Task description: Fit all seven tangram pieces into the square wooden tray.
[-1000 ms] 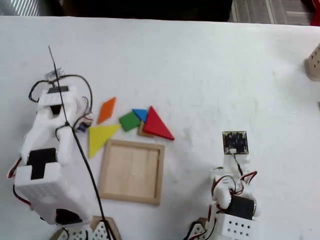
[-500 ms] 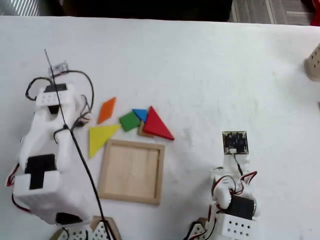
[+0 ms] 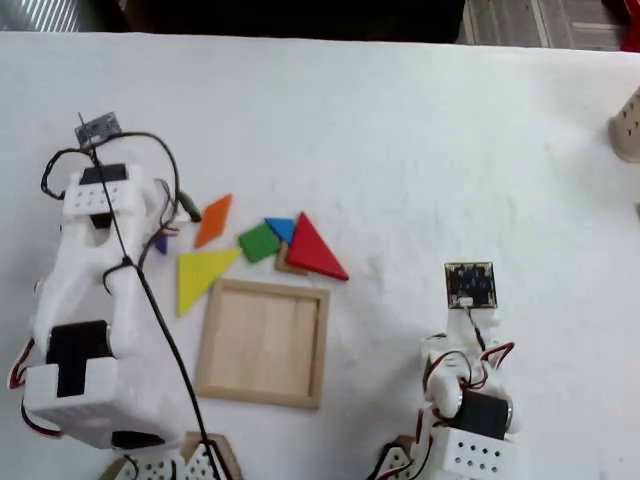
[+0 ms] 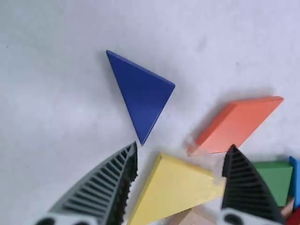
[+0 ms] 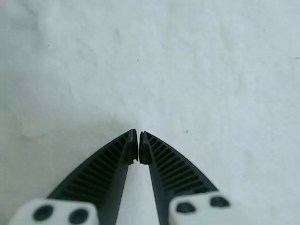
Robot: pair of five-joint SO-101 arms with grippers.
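Observation:
The square wooden tray [image 3: 318, 345] lies near the table's front with nothing in it. Just beyond it are a yellow triangle [image 3: 203, 275], an orange parallelogram [image 3: 213, 220], a green square [image 3: 259, 242], a small blue triangle [image 3: 281, 229] and a red triangle [image 3: 315, 250] lying over a brown piece [image 3: 287, 266]. My left gripper [image 4: 183, 151] hangs open above the table; a dark blue triangle [image 4: 140, 93] lies just beyond its tips, with the yellow triangle [image 4: 178, 187] and orange parallelogram [image 4: 239, 124] close by. My right gripper [image 5: 138, 139] is shut on nothing over bare cloth.
The table carries a white cloth. The left arm's white body [image 3: 85, 320] stands left of the tray. The right arm [image 3: 465, 400] is folded at the front right. A pale perforated cylinder [image 3: 628, 125] stands at the far right edge.
The left arm has swung left and toward the table's far side, carrying its gripper away from the yellow triangle. The right arm and all pieces have stayed put.

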